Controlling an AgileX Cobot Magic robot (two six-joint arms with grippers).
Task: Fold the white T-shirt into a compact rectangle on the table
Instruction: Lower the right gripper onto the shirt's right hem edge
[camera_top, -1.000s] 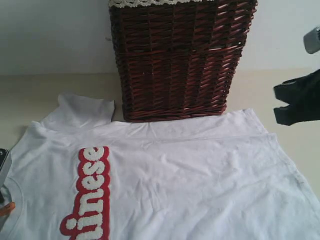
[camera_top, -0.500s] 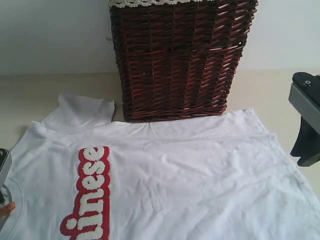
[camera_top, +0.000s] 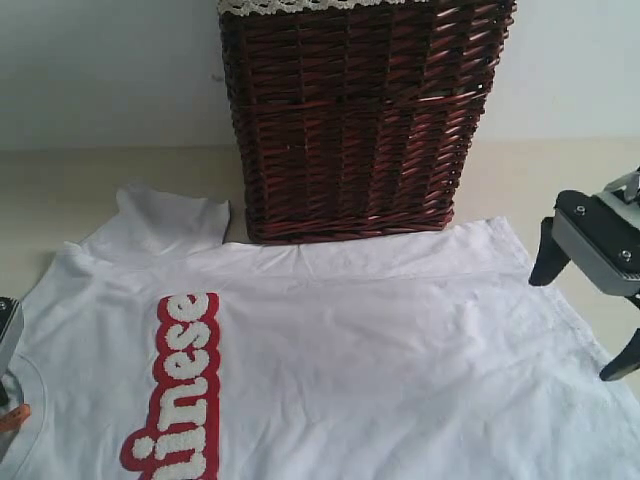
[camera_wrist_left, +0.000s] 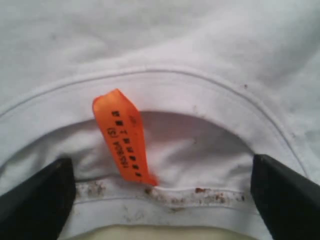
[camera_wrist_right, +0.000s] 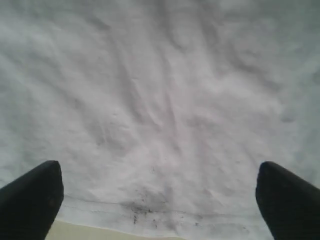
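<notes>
The white T-shirt lies spread flat on the table, its red-outlined fuzzy letters running down the left part. My left gripper is open, its jaws either side of the collar, where the orange tag sticks up. In the exterior view only a sliver of that gripper shows at the left border. My right gripper hangs open over the shirt's right edge, nothing between its fingers. In its wrist view the right gripper spans the bottom hem, which has a dark smudge.
A tall dark wicker basket with white lace trim stands on the table just behind the shirt, touching its far edge. One sleeve sticks out beside the basket. A pale wall closes off the back.
My right gripper has come down from the right border toward the shirt's edge and spread its jaws wide. The left gripper and the shirt have stayed put.
</notes>
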